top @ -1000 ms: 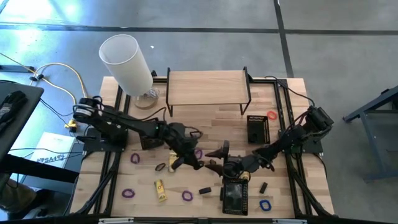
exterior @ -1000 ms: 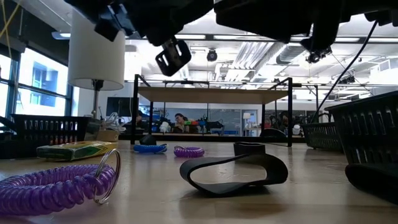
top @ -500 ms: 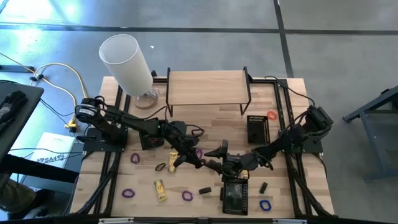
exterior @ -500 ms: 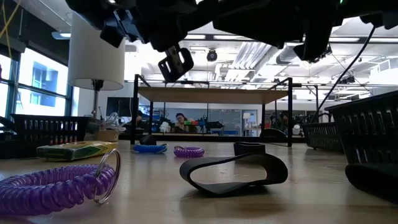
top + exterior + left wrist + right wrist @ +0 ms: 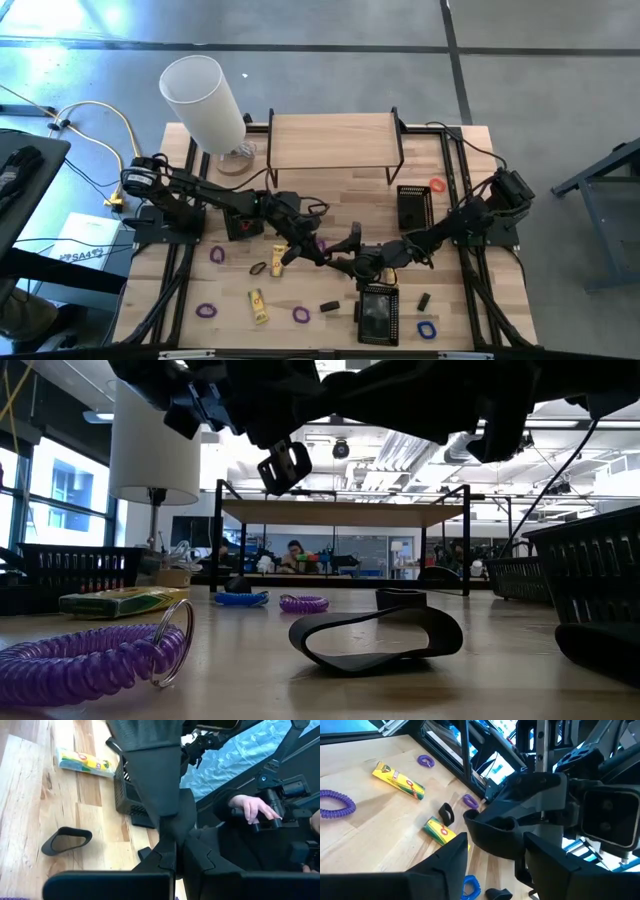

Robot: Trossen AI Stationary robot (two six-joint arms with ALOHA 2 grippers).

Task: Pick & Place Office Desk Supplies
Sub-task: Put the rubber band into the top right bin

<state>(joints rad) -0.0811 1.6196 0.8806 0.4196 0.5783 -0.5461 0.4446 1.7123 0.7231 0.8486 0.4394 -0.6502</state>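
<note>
Overhead, wooden table (image 5: 330, 205), left pincer (image 5: 322, 257) pressed together, right pincer (image 5: 347, 250) spread.

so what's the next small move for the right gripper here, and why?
Probably close the right gripper onto the black loop. Its fingers stand open on either side of the loop, which the shut left gripper appears to hold above mid-table. The left should likely release only after that.
</note>
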